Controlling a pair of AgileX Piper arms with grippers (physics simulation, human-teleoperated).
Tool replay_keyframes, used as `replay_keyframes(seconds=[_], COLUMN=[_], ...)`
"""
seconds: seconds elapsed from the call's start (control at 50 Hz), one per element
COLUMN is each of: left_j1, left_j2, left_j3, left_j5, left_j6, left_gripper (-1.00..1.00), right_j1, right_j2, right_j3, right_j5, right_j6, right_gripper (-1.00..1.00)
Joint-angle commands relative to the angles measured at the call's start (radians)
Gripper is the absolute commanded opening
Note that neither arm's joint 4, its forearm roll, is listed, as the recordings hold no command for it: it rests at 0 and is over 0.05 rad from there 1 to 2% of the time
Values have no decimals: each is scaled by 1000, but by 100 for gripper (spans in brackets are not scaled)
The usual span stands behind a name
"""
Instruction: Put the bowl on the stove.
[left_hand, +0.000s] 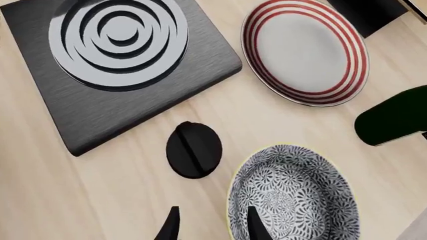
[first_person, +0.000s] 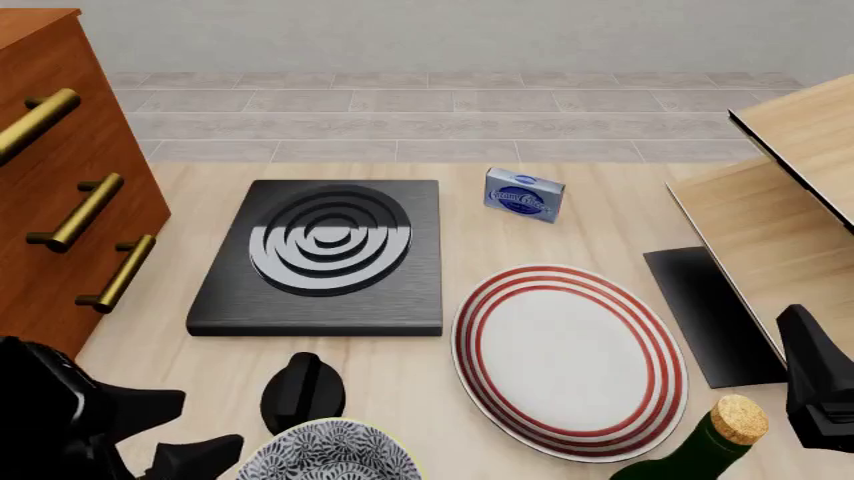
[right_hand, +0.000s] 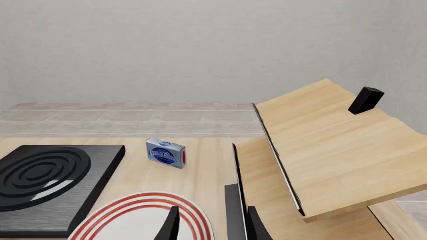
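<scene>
The bowl (left_hand: 293, 195), blue-and-white floral with a pale rim, stands at the table's near edge (first_person: 327, 455). My left gripper (left_hand: 212, 227) is open. One finger (left_hand: 255, 225) is over the bowl's inside and the other finger (left_hand: 171, 227) is outside its rim; I cannot tell whether they touch it. The left arm (first_person: 80, 420) sits left of the bowl. The stove (first_person: 320, 255), a black slab with silver rings, lies beyond the bowl (left_hand: 120, 55) and shows in the right wrist view (right_hand: 47, 180). My right gripper (right_hand: 212, 227) is open and empty above the plate's right edge.
A black knob (first_person: 304, 390) lies between bowl and stove. A white plate with red rings (first_person: 567, 355) lies right of them. A green bottle (first_person: 707, 445), a thin black sheet (first_person: 707, 315), a blue box (first_person: 523, 195), a drawer cabinet (first_person: 67, 180) and wooden shelves (first_person: 787, 200) surround them.
</scene>
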Motion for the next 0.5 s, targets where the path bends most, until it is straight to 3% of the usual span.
replay_keyframes(seconds=[0.02,0.42,0.5], left_j1=[22,22,23], left_j2=[31,11,66], left_j3=[22,14,44], left_j5=[-42,1,-64], left_j6=[22,67,79], left_gripper=[100,100,100], right_j1=[0,0,0], right_j2=[0,0,0], right_j3=[0,0,0], right_j5=[0,0,0], right_j6=[0,0,0], right_gripper=[100,100,100])
